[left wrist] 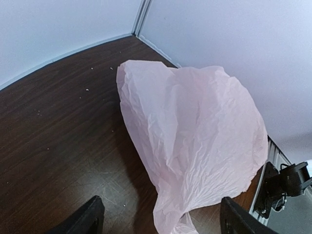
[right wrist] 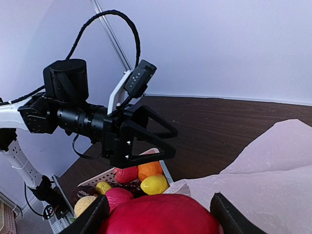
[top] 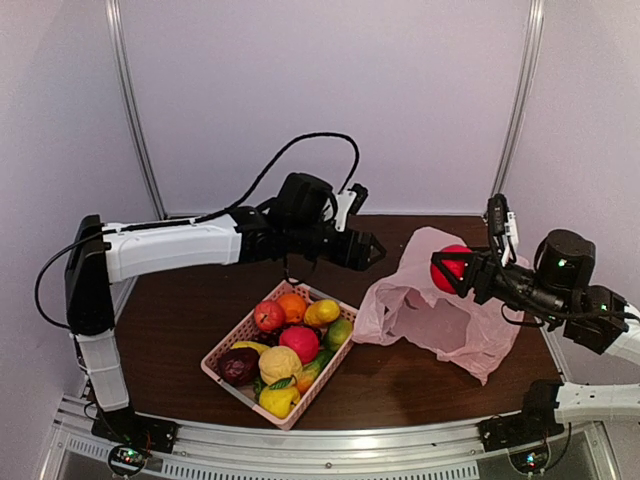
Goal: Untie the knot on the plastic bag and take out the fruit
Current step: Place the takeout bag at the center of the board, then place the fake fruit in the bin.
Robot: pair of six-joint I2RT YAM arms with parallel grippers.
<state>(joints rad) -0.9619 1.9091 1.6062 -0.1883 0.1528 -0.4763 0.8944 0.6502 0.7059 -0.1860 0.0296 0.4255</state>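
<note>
1. The right gripper (top: 447,270) is closed around a red fruit (right wrist: 161,215), which sits between its two fingers and touches both.
2. The fruit is held in the air at the top of the crumpled plastic bag (top: 440,320). The bag lies on the right part of the table (top: 170,320).
3. The left gripper (top: 372,250) is wide open and holds nothing. The bag is ahead of its fingers (left wrist: 90,219), apart from them.
4. Other fruits (top: 300,342) lie in the basket (top: 222,348), left of the bag.

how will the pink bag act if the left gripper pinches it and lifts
Probably floppy: the plastic bag is thin and crumpled, slumped on the table, so it should sag from any pinch point. Likely very light, so a push may crumple it rather than slide it whole. Its smooth film might slip from a light grip.
</note>
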